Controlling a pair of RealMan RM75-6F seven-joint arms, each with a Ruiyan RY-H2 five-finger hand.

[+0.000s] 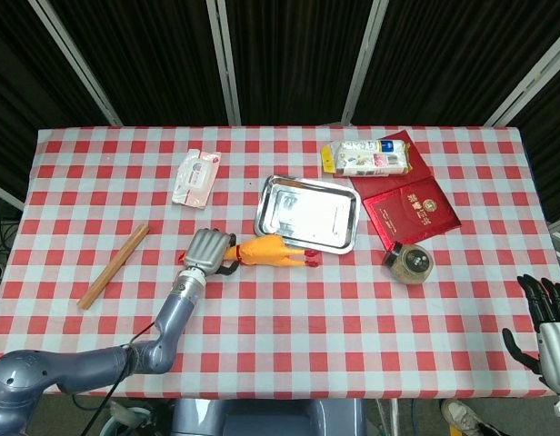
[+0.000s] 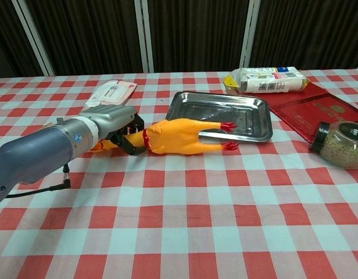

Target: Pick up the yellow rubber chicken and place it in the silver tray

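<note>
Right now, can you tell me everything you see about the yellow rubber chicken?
The yellow rubber chicken is long, bumpy-skinned and orange-yellow, with a red neck band and red feet. It lies on its side on the checked tablecloth, feet toward the silver tray, one overlapping its front rim. The left hand covers its neck and head end; whether the grip has closed is unclear.

left hand (image 1: 207,250) over neck of yellow rubber chicken (image 1: 273,252) | chicken beside silver tray (image 1: 307,213) | right hand (image 1: 545,320) apart
</note>
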